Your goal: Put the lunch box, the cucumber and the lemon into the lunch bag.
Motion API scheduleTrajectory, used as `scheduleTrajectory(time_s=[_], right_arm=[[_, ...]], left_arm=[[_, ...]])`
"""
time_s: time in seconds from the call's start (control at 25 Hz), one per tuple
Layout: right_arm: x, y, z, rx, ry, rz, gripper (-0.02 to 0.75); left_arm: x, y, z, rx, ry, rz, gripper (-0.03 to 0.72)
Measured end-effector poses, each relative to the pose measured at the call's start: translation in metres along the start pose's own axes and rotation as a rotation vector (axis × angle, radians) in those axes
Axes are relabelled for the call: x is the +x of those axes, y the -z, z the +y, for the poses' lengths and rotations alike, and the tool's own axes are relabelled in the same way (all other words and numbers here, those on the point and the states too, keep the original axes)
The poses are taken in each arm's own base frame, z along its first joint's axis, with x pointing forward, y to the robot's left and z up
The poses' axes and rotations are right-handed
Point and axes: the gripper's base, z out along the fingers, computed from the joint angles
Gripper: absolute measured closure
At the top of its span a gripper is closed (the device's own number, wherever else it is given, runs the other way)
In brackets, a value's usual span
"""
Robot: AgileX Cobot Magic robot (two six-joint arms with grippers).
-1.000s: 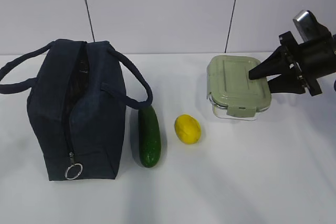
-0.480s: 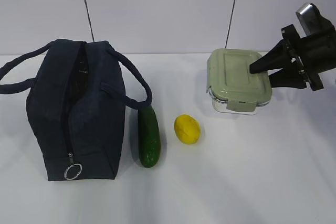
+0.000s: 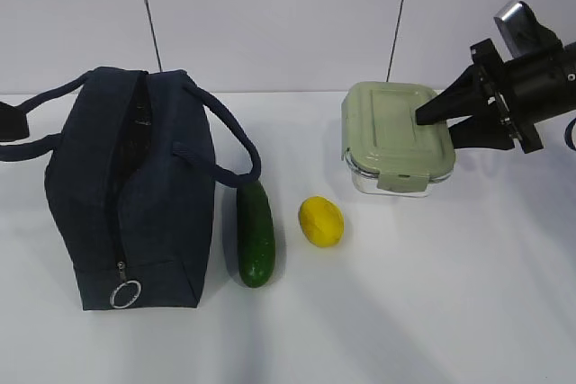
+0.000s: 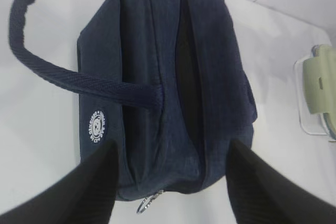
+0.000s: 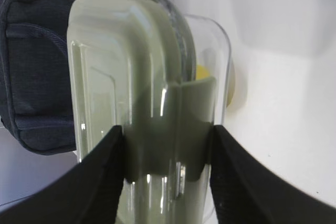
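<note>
Right pincer (image 3: 430, 121) clamped on lunch box (image 3: 396, 137), lifted off surface (image 3: 405, 294); left pincer (image 4: 168, 182) spread above lunch bag (image 4: 163, 85).

The right gripper (image 3: 430, 121) reaches in from 3 o'clock, jaws clamped across the lunch box (image 3: 396, 137). The left gripper (image 4: 168, 179) hangs with fingers spread wide, holding nothing.

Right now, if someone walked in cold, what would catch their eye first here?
Probably the right gripper clamped on the green-lidded lunch box at the right, which looks lifted off the white table. Next, the navy lunch bag at the left, its zipper open, with the left gripper open above it. Between them lie the cucumber and the yellow lemon.
</note>
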Motion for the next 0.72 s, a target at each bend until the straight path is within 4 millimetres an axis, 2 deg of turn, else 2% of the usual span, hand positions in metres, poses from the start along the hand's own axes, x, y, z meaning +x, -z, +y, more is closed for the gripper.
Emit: scheduleTrajectory(time_s=[0.16,0.28,0.48,0.6,0.72], right_arm=[[0.000,-0.002,0.001,-0.001,0.003,0.005,0.395],[0.001,-0.002,0.002,-0.001,0.004,0.006,0.395],[0.000,-0.002,0.002,-0.003,0.004,0.005,0.395],[0.001,-0.002,0.002,-0.003,0.005,0.004,0.395],[0.001,-0.002,0.002,-0.003,0.005,0.004,0.395]], left_arm=[[-0.018,-0.021,-0.002,0.002,-0.025,0.030,0.223],[-0.042,-0.028,-0.007,0.008,-0.034,0.025,0.223],[-0.074,-0.042,0.003,0.023,-0.012,0.087,0.223],[-0.084,-0.057,0.014,0.074,0.026,0.141,0.223],[-0.083,-0.077,0.024,0.102,0.044,0.210,0.223]])
